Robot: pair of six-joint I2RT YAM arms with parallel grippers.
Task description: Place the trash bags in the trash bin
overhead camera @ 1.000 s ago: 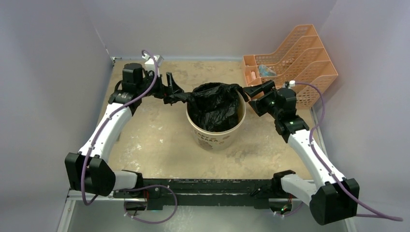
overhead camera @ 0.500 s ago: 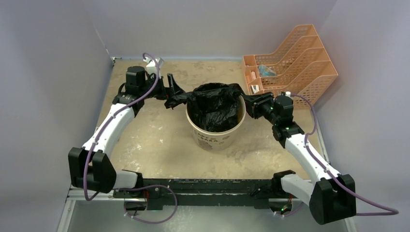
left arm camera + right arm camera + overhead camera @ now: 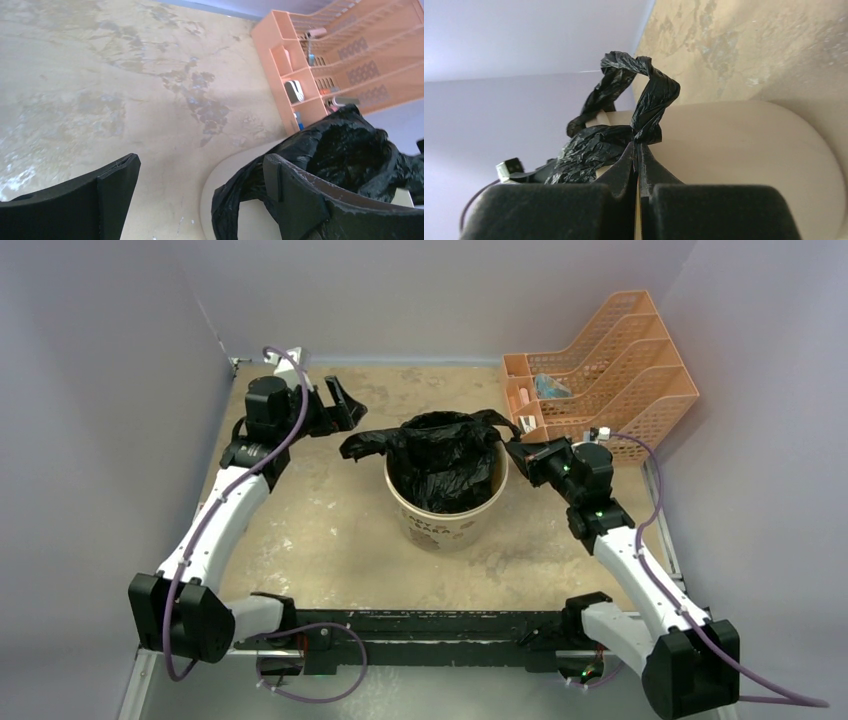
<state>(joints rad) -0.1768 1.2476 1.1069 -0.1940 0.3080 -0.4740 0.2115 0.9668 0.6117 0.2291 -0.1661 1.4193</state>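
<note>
The cream trash bin (image 3: 447, 520) stands mid-table with the black trash bag (image 3: 445, 465) lining it. The bag's left loop handle (image 3: 362, 445) droops outside the rim. My left gripper (image 3: 343, 405) is open and empty, up and left of that loop, not touching it. In the left wrist view the gripper (image 3: 200, 162) has wide-apart jaws, with the loop (image 3: 250, 192) draped on the bin wall (image 3: 256, 220) beside the right finger. My right gripper (image 3: 520, 450) is shut on the bag's right handle. The right wrist view shows the gripper (image 3: 638, 145) pinching the twisted handle (image 3: 651, 97) against the bin (image 3: 749, 150).
An orange mesh desk organiser (image 3: 600, 370) holding small items stands at the back right, close behind the right arm; it also shows in the left wrist view (image 3: 320, 65). Grey walls enclose the table on three sides.
My right gripper has shut on the bag's handle at the bin's right rim. My left gripper has drawn back up and left, leaving the left loop hanging.
</note>
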